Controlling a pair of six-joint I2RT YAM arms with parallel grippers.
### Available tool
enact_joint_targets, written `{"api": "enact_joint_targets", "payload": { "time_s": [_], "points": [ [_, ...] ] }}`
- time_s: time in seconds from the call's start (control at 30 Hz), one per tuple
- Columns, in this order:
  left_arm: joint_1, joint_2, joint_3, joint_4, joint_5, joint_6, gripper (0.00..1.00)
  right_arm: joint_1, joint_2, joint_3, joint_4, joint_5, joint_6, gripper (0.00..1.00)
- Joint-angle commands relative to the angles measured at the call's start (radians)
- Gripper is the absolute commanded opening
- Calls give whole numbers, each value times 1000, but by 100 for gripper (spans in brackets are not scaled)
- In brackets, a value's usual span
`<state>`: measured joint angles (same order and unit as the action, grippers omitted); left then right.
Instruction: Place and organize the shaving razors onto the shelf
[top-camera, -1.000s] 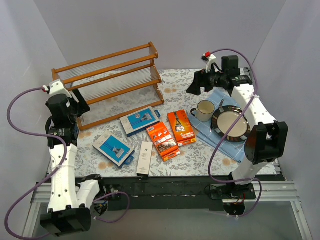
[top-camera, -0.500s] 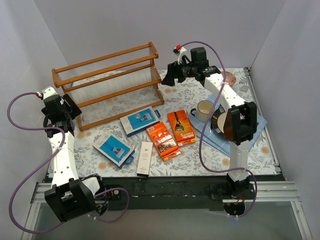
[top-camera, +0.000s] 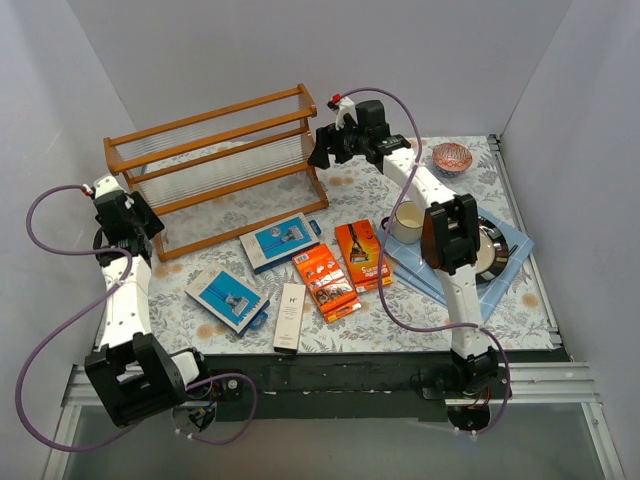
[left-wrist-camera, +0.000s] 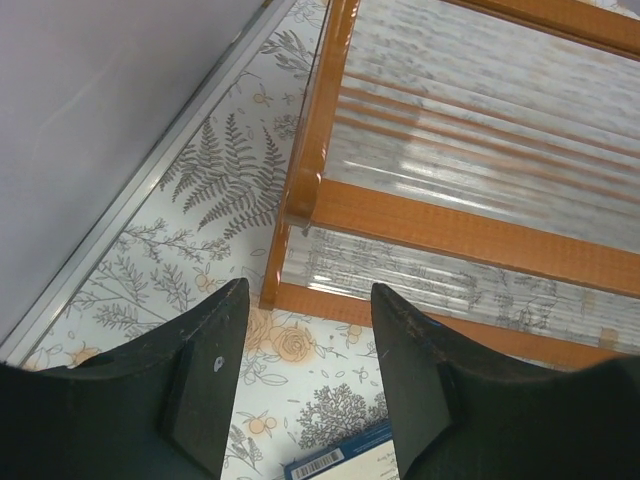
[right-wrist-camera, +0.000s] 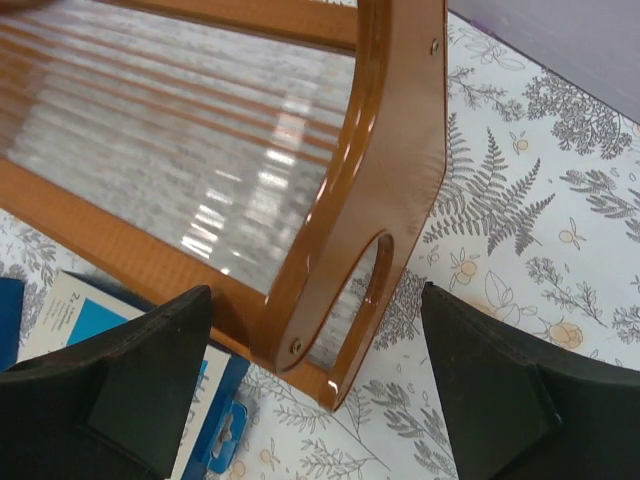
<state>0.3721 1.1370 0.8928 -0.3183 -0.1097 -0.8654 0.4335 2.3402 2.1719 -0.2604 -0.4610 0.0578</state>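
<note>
The top camera looks down from behind the arm bases (top-camera: 470, 372) over the whole floral-print table (top-camera: 355, 195), while each wrist camera looks closely down at its own end of the reddish-brown wooden two-tier rack (top-camera: 215, 150), which all views share.

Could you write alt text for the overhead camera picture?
A robot's left gripper hangs near the left end of an empty two-tier wooden shelf, and its right gripper near the right end. Flat on the floral table in front lie two blue razor cards, two orange packs and one white box.
</note>
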Motion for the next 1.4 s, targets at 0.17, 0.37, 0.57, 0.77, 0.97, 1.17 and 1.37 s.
{"api": "enact_joint_targets", "payload": {
  "time_s": [0.17,0.37,0.57,0.77,0.97,1.17,1.37],
  "points": [
    [5,107,23,131,108,19,49,22,77,104,41,116,-3,67],
    [-19,213,78,159,248,11,47,2,62,86,-2,159,-26,29],
    [-102,263,103,212,272,23,46,-50,-31,-44,-31,173,-29,20],
    [-199,322,115,290,255,9,47,-84,-151,-196,-48,196,-24,18],
    [-239,446,194,343,226,-20,53,-88,-248,-313,-57,200,-7,21],
    [-240,533,300,332,200,-41,63,-82,-286,-366,-54,170,11,26],
    [-240,517,328,290,237,-44,75,-82,-334,-359,-68,248,-10,52]
  ]
}}
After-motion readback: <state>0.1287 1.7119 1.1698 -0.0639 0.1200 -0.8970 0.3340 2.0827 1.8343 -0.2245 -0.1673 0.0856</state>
